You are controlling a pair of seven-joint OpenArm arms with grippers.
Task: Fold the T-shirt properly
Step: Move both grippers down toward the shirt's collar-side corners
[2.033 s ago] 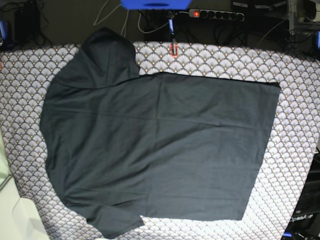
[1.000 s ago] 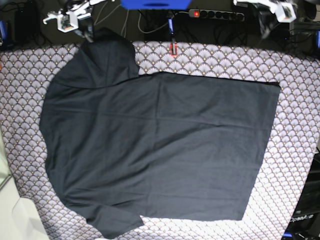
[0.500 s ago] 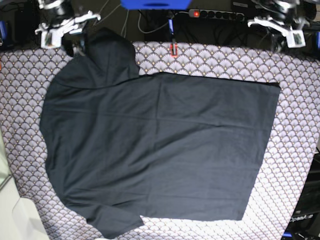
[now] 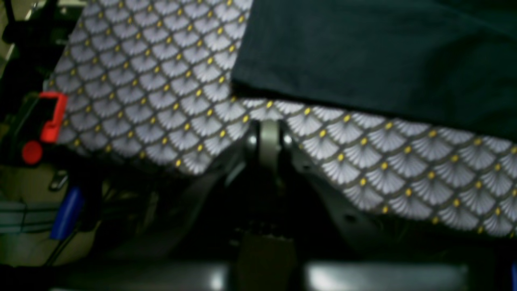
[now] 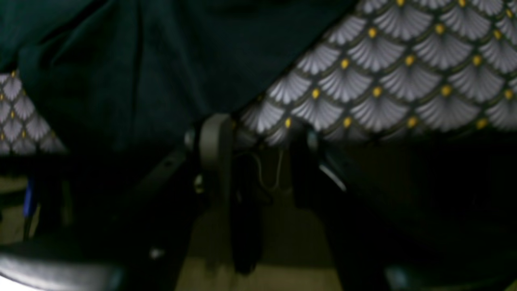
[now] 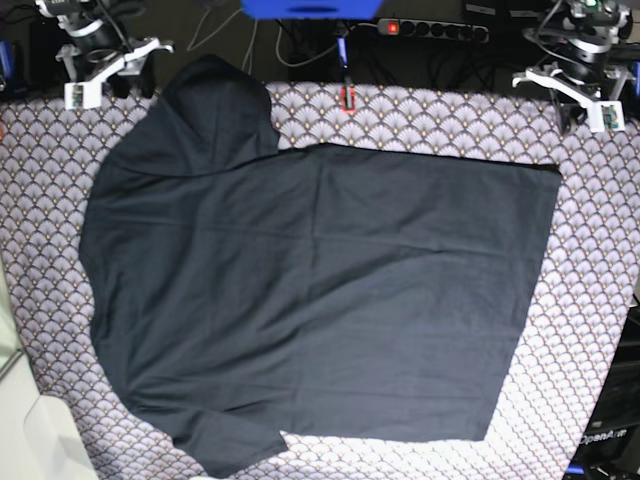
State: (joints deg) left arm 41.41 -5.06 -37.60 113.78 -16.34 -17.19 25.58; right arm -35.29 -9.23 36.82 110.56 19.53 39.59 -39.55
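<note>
The T-shirt (image 6: 310, 290) lay flat on the tabletop (image 6: 600, 240) (scallop-patterned cloth); left tool (image 4: 270, 139) was closed empty, right tool (image 5: 258, 137) gaped.

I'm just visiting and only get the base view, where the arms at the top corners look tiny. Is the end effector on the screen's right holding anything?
Observer: No. Its wrist camera shows the left end effector shut on nothing, over the patterned cloth, just short of the T-shirt corner.
Operator: And the other one?
Observer: The right end effector is open, with nothing between its two sides.
Operator: Is it close to the shirt?
Observer: Yes. Its wrist camera shows the dark fabric lying right ahead of one of its fingers; whether they touch I cannot tell.
</note>
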